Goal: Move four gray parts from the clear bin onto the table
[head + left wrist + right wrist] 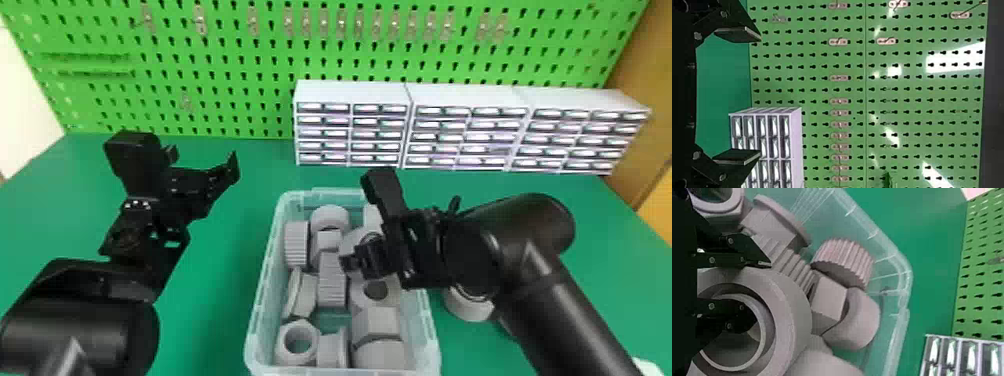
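one round gray part (469,304): on the counter (215,300), beside the clear bin (261,300), per head view
right claw (760,293): wide, astride the wall of a gray ring (793,317), per right wrist view
gray ring: in the bin, likely at the grasping step; next, squeeze and lift clear
left claw (759,96): wide, idle over the counter

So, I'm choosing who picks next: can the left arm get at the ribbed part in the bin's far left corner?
Probably: the left gripper is open left of the bin, and nothing covers the ribbed part. Only the bin's wall stands between, though the right arm is close.
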Motion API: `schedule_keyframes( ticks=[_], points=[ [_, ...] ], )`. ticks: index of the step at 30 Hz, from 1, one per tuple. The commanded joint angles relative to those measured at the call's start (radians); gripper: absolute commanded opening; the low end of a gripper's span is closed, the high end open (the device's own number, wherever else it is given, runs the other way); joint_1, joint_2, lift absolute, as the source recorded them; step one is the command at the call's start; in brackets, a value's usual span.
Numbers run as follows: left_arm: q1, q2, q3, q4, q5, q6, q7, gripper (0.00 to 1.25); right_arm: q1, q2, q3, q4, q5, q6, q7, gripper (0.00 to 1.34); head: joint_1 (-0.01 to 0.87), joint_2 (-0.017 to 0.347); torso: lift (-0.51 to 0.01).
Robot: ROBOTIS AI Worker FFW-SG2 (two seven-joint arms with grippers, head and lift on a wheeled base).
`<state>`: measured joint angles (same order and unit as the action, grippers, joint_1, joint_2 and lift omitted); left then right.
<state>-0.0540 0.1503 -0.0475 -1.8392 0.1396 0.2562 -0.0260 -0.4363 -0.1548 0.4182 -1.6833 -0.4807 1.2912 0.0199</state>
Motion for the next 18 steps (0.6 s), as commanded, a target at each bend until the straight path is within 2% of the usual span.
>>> schedule_keyframes(
  ticks=[1,9,18],
  points=[
    [0.0,0.0,0.0,0.0,0.0,0.0,0.0,1.01,-0.021,0.003,-0.013,-0.019,-0.001,-0.013,0.0,0.28,0.678,0.034,-0.05],
    [0.003,0.0,0.005,0.0,-0.002,0.0,0.0,1.01,-0.042,-0.002,-0.091,-0.064,0.025,-0.015,0.0,0.28,0.678,0.034,-0.05],
    [0.005,0.0,0.009,0.0,-0.002,0.0,-0.003,1.01,-0.044,-0.023,-0.211,-0.104,0.096,-0.006,0.0,0.28,0.678,0.034,-0.05]
  ],
)
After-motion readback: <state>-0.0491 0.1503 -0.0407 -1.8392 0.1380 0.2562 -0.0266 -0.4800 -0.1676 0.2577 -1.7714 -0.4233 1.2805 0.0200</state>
